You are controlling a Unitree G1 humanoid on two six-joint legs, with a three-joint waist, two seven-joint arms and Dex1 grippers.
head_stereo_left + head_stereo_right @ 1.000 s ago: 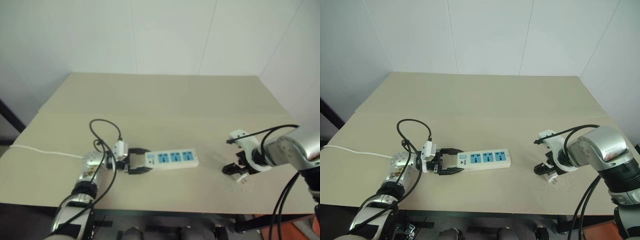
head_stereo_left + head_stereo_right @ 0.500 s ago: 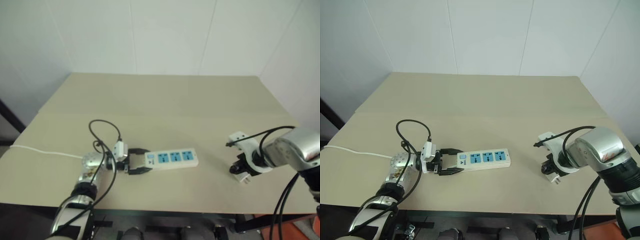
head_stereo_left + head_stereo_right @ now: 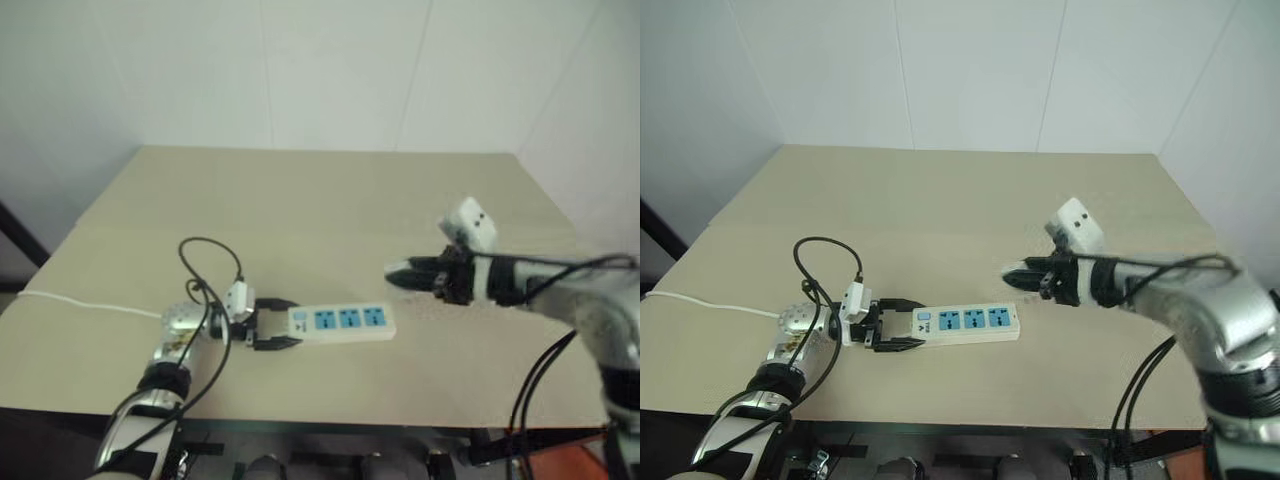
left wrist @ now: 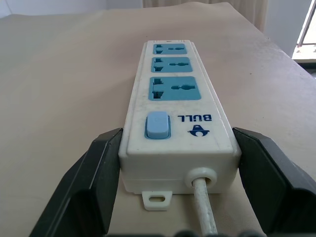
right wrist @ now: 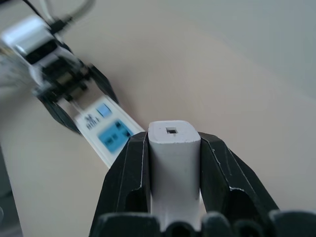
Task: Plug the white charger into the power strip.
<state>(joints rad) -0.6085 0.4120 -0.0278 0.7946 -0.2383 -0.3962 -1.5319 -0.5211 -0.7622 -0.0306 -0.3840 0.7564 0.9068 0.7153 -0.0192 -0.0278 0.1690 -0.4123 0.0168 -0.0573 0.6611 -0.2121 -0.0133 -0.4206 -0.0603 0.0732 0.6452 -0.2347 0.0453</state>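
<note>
Our R gripper pinches the charger above the table; strip lies down-left, long axis parallel w/ front edge. L gripper clamps its switch end.

Power strip flat on table, switch end between left gripper fingers.

White power strip with blue sockets, white charger

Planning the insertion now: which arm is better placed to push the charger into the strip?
Right: its end effector grips the white charger above the power strip. The left end effector brackets the strip's switch end.
</note>
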